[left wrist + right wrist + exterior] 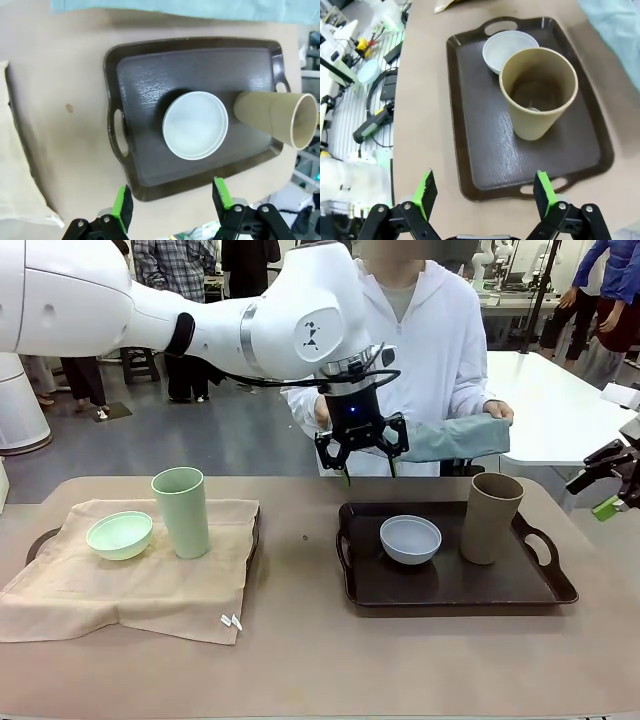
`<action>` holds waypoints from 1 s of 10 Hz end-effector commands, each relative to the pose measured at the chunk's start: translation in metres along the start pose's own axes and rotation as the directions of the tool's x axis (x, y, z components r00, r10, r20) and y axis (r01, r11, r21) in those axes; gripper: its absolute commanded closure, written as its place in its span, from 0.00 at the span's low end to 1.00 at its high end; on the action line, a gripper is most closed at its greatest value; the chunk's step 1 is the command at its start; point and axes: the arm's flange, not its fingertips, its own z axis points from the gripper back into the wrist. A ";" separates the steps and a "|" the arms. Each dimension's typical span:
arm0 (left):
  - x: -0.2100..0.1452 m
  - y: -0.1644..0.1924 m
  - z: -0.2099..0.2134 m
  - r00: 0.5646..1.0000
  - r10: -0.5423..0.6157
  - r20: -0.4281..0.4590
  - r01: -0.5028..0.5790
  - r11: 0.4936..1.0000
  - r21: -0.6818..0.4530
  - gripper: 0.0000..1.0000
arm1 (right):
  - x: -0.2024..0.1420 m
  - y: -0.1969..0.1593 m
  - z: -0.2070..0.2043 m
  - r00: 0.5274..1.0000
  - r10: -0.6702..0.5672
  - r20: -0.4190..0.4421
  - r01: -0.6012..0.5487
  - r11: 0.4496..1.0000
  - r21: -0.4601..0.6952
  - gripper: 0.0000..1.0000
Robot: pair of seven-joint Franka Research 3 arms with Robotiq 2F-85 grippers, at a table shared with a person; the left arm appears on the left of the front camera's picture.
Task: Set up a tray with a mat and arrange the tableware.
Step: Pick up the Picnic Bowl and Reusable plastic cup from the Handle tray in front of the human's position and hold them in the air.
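Front view has one setting that looks finished: a beige mat (pixel 150 590) covers the tray at picture left (pixel 38 540), with the pale green cup (pixel 181 511) and pale green bowl (pixel 119 535) standing on it. The dark tray (pixel 450 602) has no mat, yet the white bowl (pixel 410 538) and tan cup (pixel 491 518) stand on it, near each other but apart.

The left gripper (pixel 368 468) hangs above that tray's far rim, jaws wide and empty. It is just beside a folded teal cloth (pixel 450 437) that the person's hand (pixel 498 412) holds at the far edge of the worktop (pixel 320 660). The right gripper (pixel 600 480) sits off the tray's right end, jaws fully spread and holding nothing.

I judge the second tray's mat to be the step in hand. The next move probably calls for taking the cloth, and the bowl and cup would need lifting off before it can lie flat.
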 end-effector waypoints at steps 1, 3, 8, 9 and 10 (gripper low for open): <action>-0.004 -0.007 -0.016 0.997 -0.069 0.027 0.068 0.997 0.025 0.16 | 0.005 -0.022 -0.019 0.994 0.094 0.053 -0.095 0.995 0.020 0.00; -0.008 -0.002 -0.017 0.992 -0.120 0.046 0.119 0.993 0.024 0.16 | 0.004 -0.032 -0.037 0.996 0.044 0.078 -0.046 0.999 0.023 0.00; -0.007 0.010 -0.027 0.975 -0.211 0.068 0.211 0.977 0.004 0.16 | 0.002 -0.031 -0.055 0.994 0.094 0.064 -0.095 0.995 0.013 0.00; -0.007 0.011 -0.031 0.974 -0.220 0.048 0.219 0.976 0.019 0.16 | 0.004 -0.031 -0.060 0.983 0.173 0.057 -0.173 0.985 -0.003 0.00; -0.007 0.011 -0.036 0.972 -0.233 0.036 0.232 0.972 0.027 0.16 | 0.005 -0.035 -0.065 0.979 0.199 0.048 -0.198 0.980 -0.028 0.00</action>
